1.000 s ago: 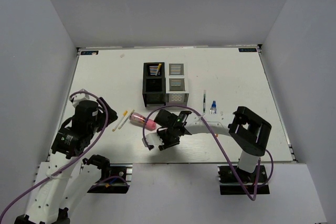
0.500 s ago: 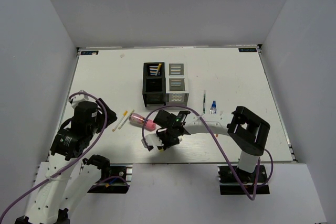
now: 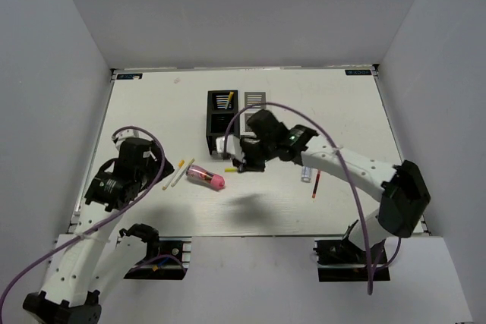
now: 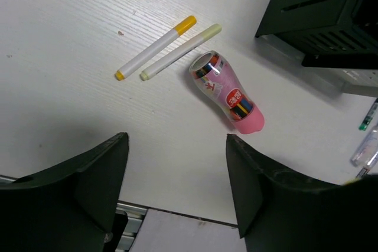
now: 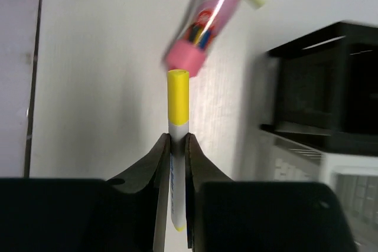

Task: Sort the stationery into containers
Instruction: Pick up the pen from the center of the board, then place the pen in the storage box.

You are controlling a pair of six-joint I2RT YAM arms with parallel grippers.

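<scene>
White desk [image 3: 152, 111] below, a yellow-capped marker [image 5: 178, 95] juts from the right hand's [image 5: 178, 141] closed fingers, near the black mesh organizer [image 5: 313, 81]; the left hand [image 4: 176, 146] hangs open, the pink cylinder [image 4: 227, 92] lying beyond its fingertips.

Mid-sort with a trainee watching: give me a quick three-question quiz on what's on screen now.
1. True or false: the right end effector is shut on a yellow-capped marker.
2. On the table, the pink tube is: A upright, B lying on its side, C leaning on a marker.
3. Left wrist view: how many loose markers lie beside the pink tube? ____
Key: 1 true; 2 B; 3 two.
</scene>
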